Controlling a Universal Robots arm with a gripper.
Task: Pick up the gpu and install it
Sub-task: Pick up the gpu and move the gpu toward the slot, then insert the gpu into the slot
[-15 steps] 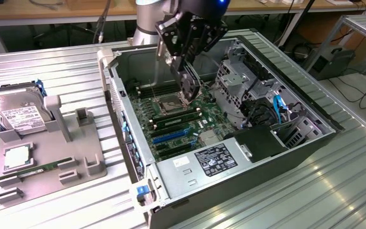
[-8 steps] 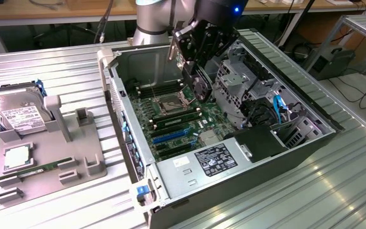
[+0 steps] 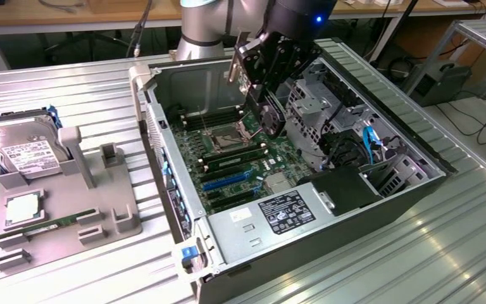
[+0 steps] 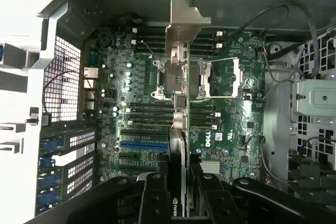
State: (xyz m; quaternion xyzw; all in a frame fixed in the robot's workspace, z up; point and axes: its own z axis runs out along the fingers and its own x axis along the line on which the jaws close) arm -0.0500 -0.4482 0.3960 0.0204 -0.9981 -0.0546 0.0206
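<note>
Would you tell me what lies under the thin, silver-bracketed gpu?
Under the gpu, clamped in the black gripper, lie the green motherboard and its silver CPU socket; the card's edge hides part of that socket.

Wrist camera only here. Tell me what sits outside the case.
Observer: A hard drive stands in a gray holder, at the exterior view's left of the case.
Operator: List whatever else that holder carries.
Observer: A CPU chip lies flat in it, nearer the camera than the drive.
Operator: Keep going.
Observer: A memory stick lies in a slot just beside the chip.
Operator: Now describe the card from the side.
Observer: The gpu hangs upright from the gripper, partly down inside the case and apparently not yet in a slot.
</note>
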